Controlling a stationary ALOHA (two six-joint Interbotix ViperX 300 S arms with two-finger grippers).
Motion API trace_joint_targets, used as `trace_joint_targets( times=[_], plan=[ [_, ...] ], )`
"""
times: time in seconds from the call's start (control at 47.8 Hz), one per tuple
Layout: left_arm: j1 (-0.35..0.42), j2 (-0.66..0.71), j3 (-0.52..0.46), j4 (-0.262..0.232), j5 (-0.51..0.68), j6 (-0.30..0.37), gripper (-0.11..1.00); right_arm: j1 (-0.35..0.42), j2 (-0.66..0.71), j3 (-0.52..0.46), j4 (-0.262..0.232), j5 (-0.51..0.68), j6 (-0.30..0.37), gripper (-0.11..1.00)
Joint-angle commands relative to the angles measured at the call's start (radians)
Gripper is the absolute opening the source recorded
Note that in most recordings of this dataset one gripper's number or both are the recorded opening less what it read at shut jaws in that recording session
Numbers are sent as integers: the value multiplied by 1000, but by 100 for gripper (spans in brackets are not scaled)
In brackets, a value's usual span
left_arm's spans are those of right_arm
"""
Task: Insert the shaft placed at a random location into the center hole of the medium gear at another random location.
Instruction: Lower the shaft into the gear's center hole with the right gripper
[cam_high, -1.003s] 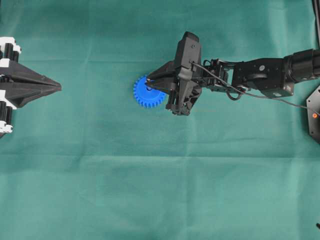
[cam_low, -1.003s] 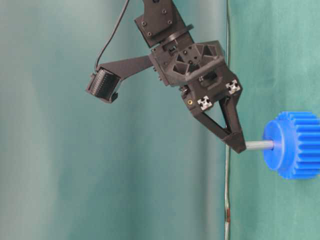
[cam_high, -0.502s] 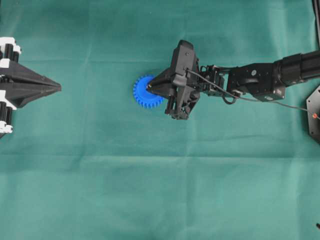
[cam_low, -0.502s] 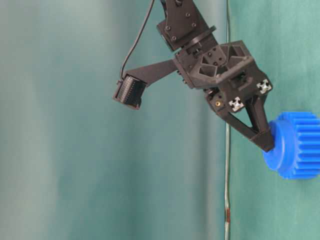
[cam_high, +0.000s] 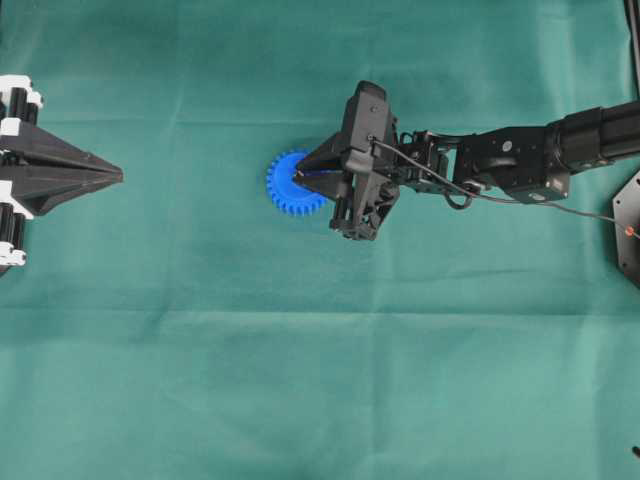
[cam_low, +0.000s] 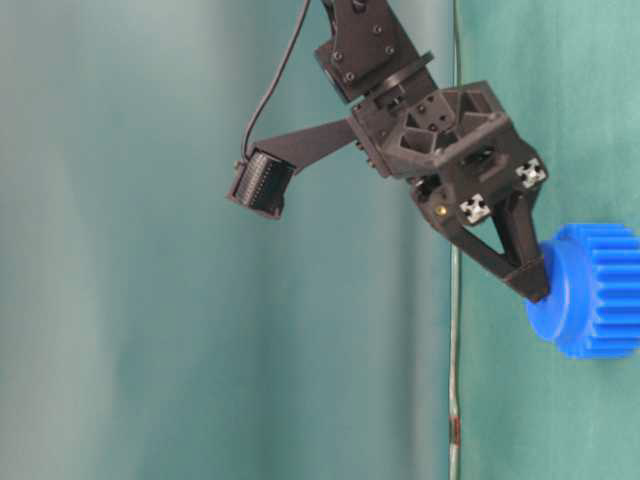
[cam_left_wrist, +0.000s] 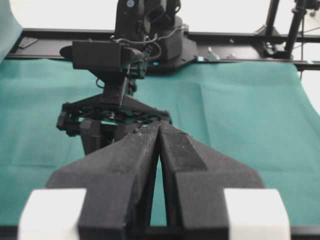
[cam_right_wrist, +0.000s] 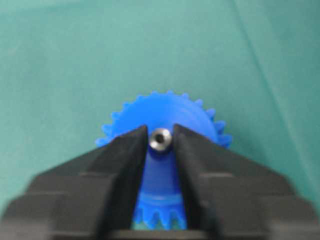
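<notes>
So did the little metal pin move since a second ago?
Yes. The shaft went down into the medium gear, which stayed put. Earlier it stuck out of the gear's hub in the table-level view; now only its end shows.

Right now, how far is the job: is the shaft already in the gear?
Mostly done: the shaft sits sunk in the center hole of the medium gear, only its end face showing. In hand: the right gripper has its fingertips apart on either side of the shaft end, seemingly letting go. Left: pull that gripper away. The left gripper rests shut, far off.
</notes>
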Motion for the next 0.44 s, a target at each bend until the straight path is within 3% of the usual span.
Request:
trace_joint_targets(
  times=[0.0, 0.105, 0.167, 0.314, 0.418],
  plan=[
    [2, 8, -9, 2, -5, 2, 0, 8, -48, -15, 2, -3, 12, 48],
    [2, 8, -9, 2, -5, 0, 0, 12, -98, -6, -2, -3, 6, 80],
    [2, 8, -9, 2, -5, 0, 0, 12, -132, 2, -6, -3, 3, 91],
    [2, 8, -9, 2, -5, 0, 0, 12, -222, 31, -17, -2, -2, 80],
    [2, 8, -9, 2, -5, 0, 0, 12, -268, 52, -17, 3, -5, 81]
  ],
)
